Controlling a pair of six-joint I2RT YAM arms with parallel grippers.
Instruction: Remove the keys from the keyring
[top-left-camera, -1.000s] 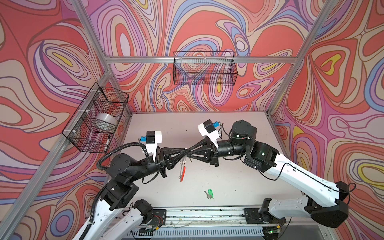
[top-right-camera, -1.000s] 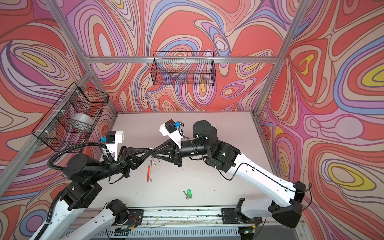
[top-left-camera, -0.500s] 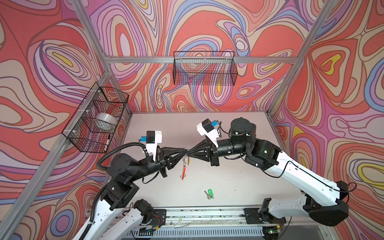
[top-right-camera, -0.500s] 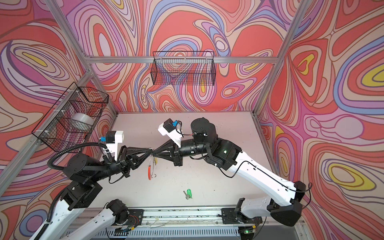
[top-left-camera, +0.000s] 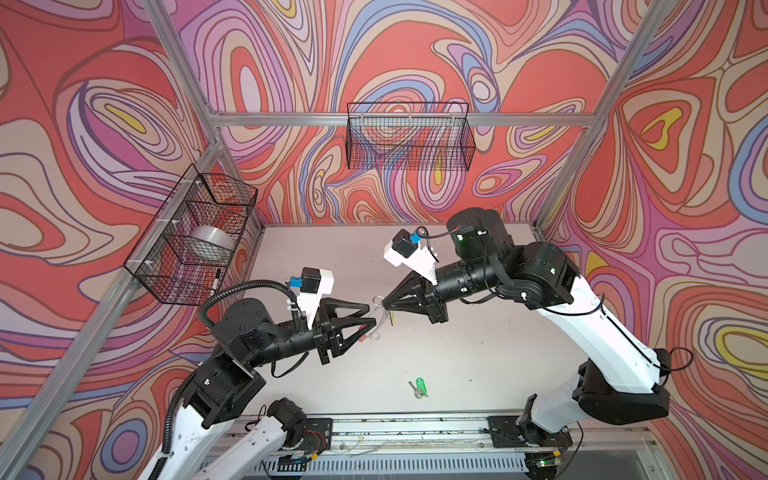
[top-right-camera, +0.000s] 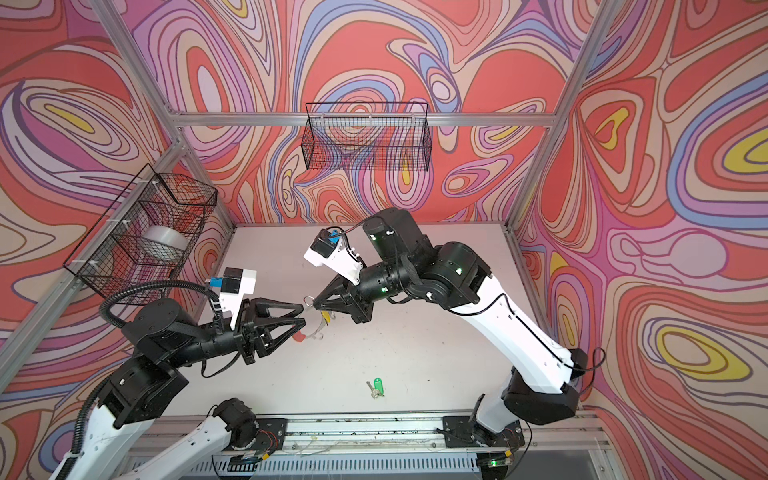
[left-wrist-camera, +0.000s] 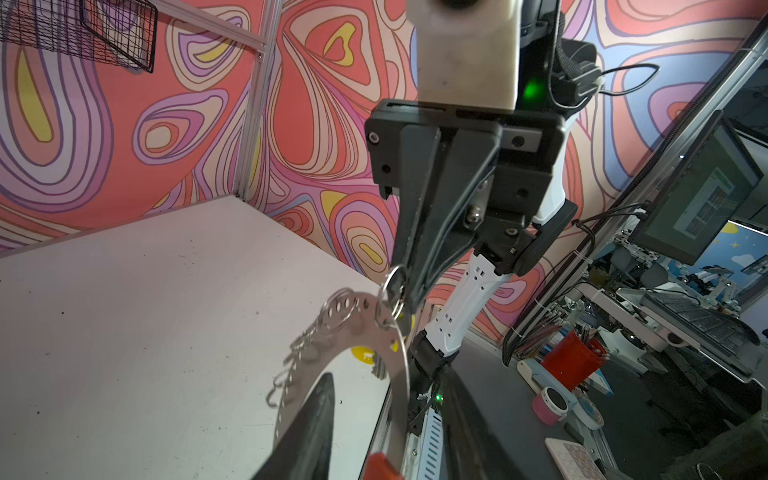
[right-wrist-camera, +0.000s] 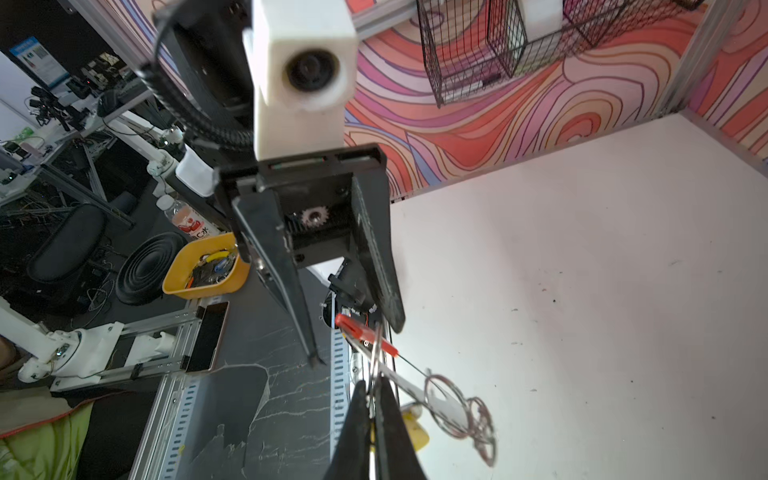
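Note:
The keyring (top-right-camera: 313, 332), a flat grey ring with a red segment (top-right-camera: 298, 337), hangs in the air between both grippers. My right gripper (top-left-camera: 384, 306) (right-wrist-camera: 372, 395) is shut on a small split ring (left-wrist-camera: 392, 291) at its edge. A key with a yellow tag (right-wrist-camera: 415, 432) (top-right-camera: 327, 316) dangles below. My left gripper (top-left-camera: 371, 314) (right-wrist-camera: 356, 345) stands open, with the red segment (right-wrist-camera: 361, 332) lying between its fingers; I cannot tell if it touches them. A key with a green tag (top-left-camera: 419, 387) (top-right-camera: 376, 387) lies on the table near the front.
The white table (top-left-camera: 478, 353) has a metal rail (top-left-camera: 415, 428) along its front edge. A wire basket (top-left-camera: 409, 137) hangs on the back wall. Another basket (top-left-camera: 195, 241) on the left wall holds a tape roll.
My left jaws have parted from shut, letting go of the small split ring. The right gripper has closed fully and shifted slightly right. The keyring has swung up from hanging.

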